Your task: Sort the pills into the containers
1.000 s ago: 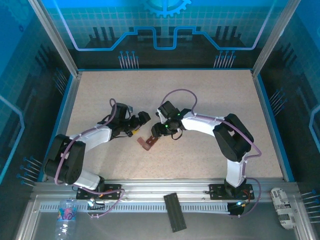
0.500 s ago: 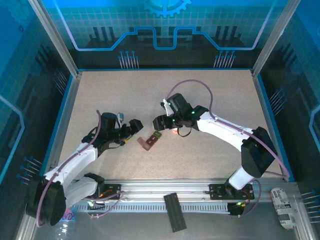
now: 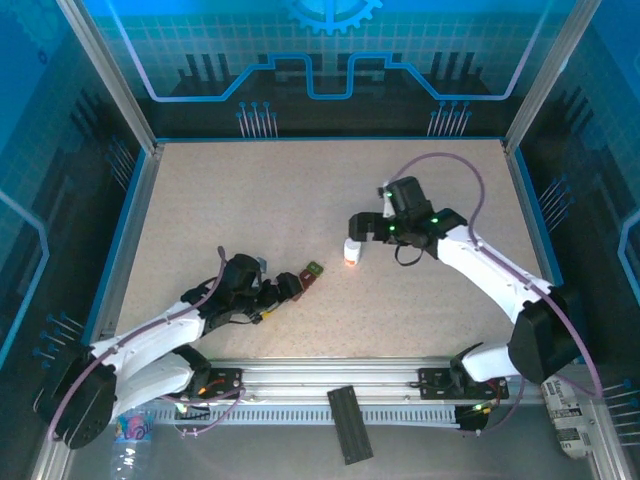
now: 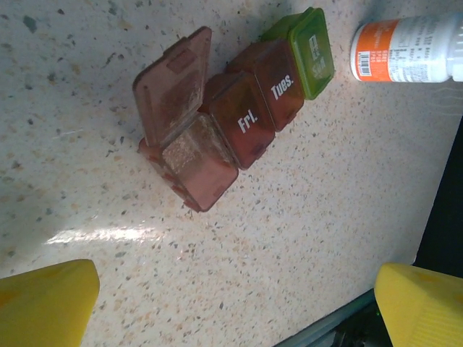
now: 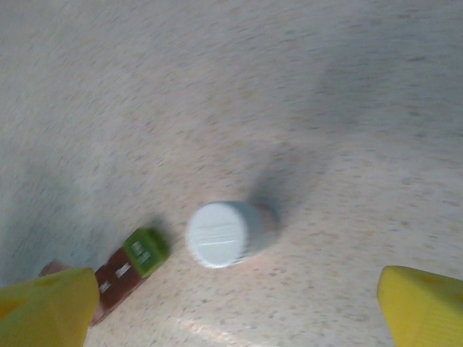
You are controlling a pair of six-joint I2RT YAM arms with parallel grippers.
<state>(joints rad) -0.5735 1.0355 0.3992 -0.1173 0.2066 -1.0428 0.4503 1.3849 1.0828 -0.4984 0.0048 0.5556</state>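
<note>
The containers are a strip of three dark red compartments and one green end, lying on the speckled table. The end red lid stands open, and I cannot tell what lies inside. The pills are hidden. My left gripper is open, its yellow fingertips held just short of the strip's red end. In the top view the left gripper sits over that end of the containers. My right gripper is open above and beyond the upright white bottle, which stands free beside the containers' green end.
The white bottle with its orange band stands just past the green compartment. A black flat bar lies on the near rail, and a plastic water bottle sits outside at the near left. Blue frame edges border the table.
The right gripper opened, let go of the bottle and drew back to the right. The left arm pulled back toward the near edge, its gripper now at the strip's red end.
</note>
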